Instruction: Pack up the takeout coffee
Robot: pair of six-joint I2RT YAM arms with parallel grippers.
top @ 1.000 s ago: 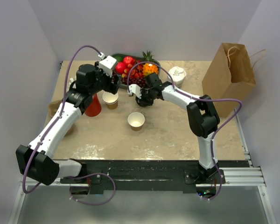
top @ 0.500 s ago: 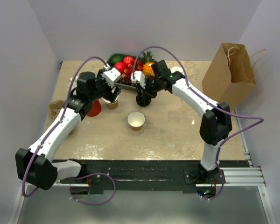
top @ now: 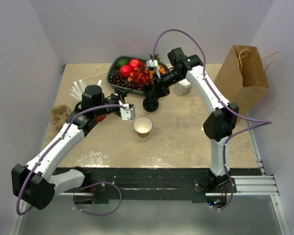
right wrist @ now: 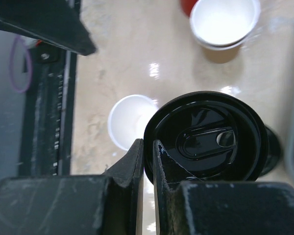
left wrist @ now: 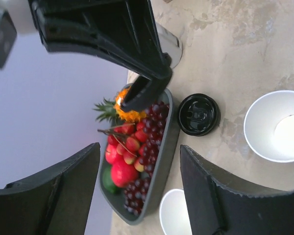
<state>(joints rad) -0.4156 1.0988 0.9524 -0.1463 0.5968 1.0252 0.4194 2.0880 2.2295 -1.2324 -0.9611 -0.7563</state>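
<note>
Two open cups (right wrist: 130,117) (right wrist: 224,22), two black lids (left wrist: 199,114): right fingers (right wrist: 132,169) pinch one lid (right wrist: 204,139), left fingers (left wrist: 220,196) spread.

Fruit tray (left wrist: 165,147) at table (top: 186,142) far edge. Paper bag (top: 241,73) upright, far right corner. Lidless cup (top: 143,127) mid-table. Brown cup carrier (top: 60,113) at left edge.

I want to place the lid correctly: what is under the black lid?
In the right wrist view, bare table and part of an open paper cup show around the black lid. What lies directly beneath is covered by the lid.
</note>
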